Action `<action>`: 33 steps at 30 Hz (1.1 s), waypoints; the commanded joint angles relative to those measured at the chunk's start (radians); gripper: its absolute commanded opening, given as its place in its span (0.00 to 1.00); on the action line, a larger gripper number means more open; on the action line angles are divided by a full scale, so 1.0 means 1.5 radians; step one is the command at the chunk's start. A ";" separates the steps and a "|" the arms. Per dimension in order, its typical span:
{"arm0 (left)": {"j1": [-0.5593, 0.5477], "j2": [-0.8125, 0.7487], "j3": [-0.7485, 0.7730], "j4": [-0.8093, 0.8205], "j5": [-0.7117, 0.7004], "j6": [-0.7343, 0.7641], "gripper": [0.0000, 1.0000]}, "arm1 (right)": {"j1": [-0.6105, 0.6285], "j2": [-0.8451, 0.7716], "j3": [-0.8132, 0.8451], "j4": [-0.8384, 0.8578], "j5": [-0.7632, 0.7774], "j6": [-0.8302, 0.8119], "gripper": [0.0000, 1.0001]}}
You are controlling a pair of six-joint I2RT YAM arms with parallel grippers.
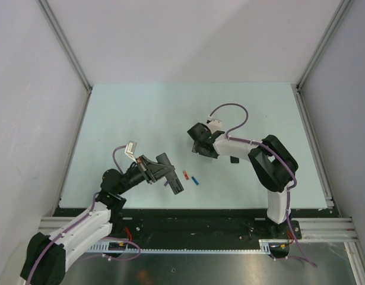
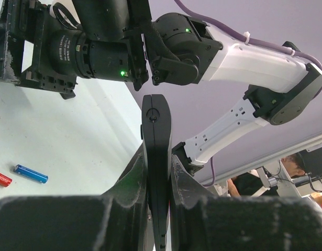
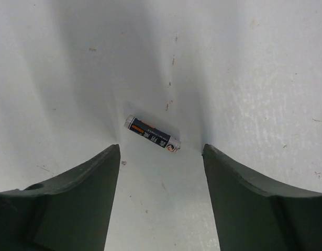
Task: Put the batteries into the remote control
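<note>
Tabletop: pale flat tabletop (image 1: pixel 140 113).

Right arm: the right gripper (image 3: pixel 161 152) is held over the middle of the tabletop. Its jaws are spread wide and nothing is gripped.

Left arm: the left gripper (image 2: pixel 157 180) is clamped on the slim long black plastic remote control (image 2: pixel 156 130). The remote is held edge-on between the fingers, close to the near edge and left of its midpoint. The battery bay is not seen, so it cannot be told whether it is open.

Batteries:
- A dark cylindrical battery with an orange band (image 3: pixel 152 139) lies on the tabletop, just ahead of the right fingertips and between their lines.
- A short red-orange battery (image 1: pixel 186 174) and a short bright blue battery (image 1: pixel 196 180) lie close together near the middle of the near edge, just beside the remote.
- A fourth battery is not made out with certainty.

Step in hand (judged): pick-up of the dark battery.

How to do it well:
- The battery's long axis runs nearly along the closing line, so the wrist is best turned until the fingers close across the barrel.
- The gripper is to be advanced until the barrel's middle lies between the pads, then lowered.
- A slow closure is advised, since a round barrel is expected to roll.
- One end is best left free for insertion.
</note>
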State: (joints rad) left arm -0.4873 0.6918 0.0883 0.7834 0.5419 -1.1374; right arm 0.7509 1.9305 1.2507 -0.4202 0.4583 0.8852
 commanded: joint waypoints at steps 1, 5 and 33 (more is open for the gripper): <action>0.006 -0.002 -0.004 0.022 -0.003 -0.007 0.00 | 0.007 0.013 -0.011 -0.044 -0.027 0.002 0.72; 0.006 -0.003 -0.004 0.022 -0.002 -0.008 0.00 | 0.010 0.029 0.026 -0.075 -0.018 0.033 0.73; 0.006 -0.012 -0.012 0.022 0.001 -0.019 0.00 | 0.014 0.147 0.207 -0.258 -0.020 0.248 0.66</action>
State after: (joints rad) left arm -0.4862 0.6796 0.0776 0.7830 0.5423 -1.1526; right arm 0.7753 2.1368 1.6077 -0.7811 0.4728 1.1801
